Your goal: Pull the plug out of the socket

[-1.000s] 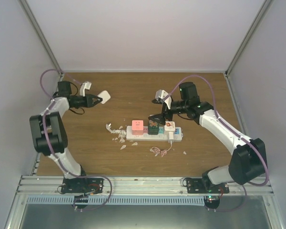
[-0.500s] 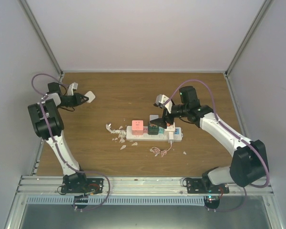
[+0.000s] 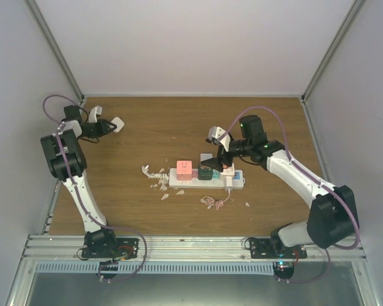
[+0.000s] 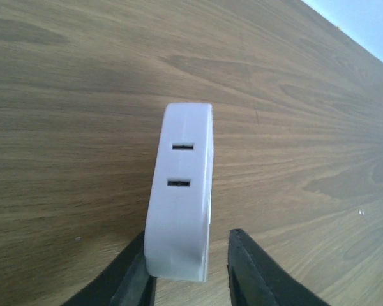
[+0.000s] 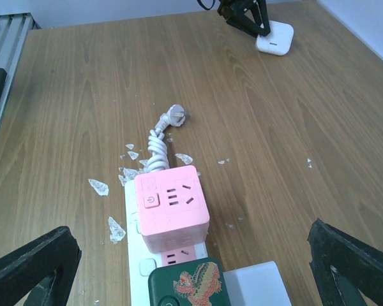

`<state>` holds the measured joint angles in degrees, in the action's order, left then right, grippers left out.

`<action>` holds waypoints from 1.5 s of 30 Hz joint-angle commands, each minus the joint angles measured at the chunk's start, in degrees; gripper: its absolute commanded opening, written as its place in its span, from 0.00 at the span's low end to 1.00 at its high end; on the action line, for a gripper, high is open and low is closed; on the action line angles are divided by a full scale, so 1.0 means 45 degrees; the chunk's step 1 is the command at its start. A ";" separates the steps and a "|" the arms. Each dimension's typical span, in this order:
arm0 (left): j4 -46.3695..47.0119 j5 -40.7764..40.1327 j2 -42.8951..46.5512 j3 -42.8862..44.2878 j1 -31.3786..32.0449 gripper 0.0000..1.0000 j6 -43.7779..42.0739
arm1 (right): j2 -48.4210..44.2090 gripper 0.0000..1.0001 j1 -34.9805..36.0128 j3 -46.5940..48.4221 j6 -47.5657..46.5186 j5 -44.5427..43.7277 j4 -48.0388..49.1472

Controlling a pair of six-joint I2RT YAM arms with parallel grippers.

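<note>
Where it lies, the socket (image 5: 135, 258) holds a pink cube (image 5: 172, 207).

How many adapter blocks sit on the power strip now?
3: a pink cube at the cord end, a dark green block next, then a white block; the right pincer may hide more.

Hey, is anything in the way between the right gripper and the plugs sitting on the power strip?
Nothing visible. The right gripper hangs open directly over the socket, with the green plug and white plug straight beneath it.
</note>
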<state>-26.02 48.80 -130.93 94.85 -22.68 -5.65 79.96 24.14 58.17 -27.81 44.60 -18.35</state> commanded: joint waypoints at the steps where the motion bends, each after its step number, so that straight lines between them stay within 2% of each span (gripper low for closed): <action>1: 0.0077 -0.0485 -0.0149 0.0507 -0.0156 0.38 -0.0152 | 0.0244 0.99 -0.0110 0.0066 -0.0513 -0.0125 0.0129; 9: -0.0826 -0.1463 0.0892 0.0558 -0.0198 0.65 -0.1577 | 0.0749 0.98 -0.0110 0.0459 -0.1934 -0.0293 -0.0750; 12: -0.1171 -0.1867 0.1569 0.0448 -0.0177 0.74 -0.2655 | 0.0998 0.99 -0.0106 0.0543 -0.2460 -0.0318 -0.1034; 17: -0.1589 -0.1027 0.3176 -0.0710 -0.0041 0.98 -0.5216 | 0.1522 0.99 -0.0070 0.0727 -0.3191 -0.0374 -0.1667; 22: -0.1959 -0.0705 0.5057 -0.2390 0.1061 0.99 -0.7494 | 0.1865 0.99 0.0063 0.0966 -0.3615 -0.0318 -0.2059; 28: -0.1657 -0.0414 0.7741 -0.4868 0.3379 0.99 -0.9644 | 0.2596 0.98 0.0407 0.1504 -0.4219 -0.0983 -0.2865; 31: -0.1772 0.0385 0.8575 -0.5633 0.4421 0.99 -1.0608 | 0.2849 0.97 0.0554 0.1591 -0.4357 -0.1576 -0.2945; 35: -0.1980 0.0771 0.8842 -0.6128 0.5807 0.99 -1.1448 | 0.3212 0.96 0.0746 0.1843 -0.4606 -0.2461 -0.3339; 38: -0.1348 0.0787 0.8931 -0.6753 0.6759 0.99 -1.1522 | 0.3184 0.94 0.0768 0.1640 -0.4667 -0.2486 -0.3266; 45: -0.0269 0.0573 0.8942 -0.7522 0.8065 0.98 -1.1724 | 0.3390 0.91 0.0984 0.1285 -0.4633 -0.2906 -0.3001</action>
<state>-32.12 50.39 -91.77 62.37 11.64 -56.07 94.00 27.42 64.69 -48.05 33.26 -32.16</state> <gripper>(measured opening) 0.982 0.916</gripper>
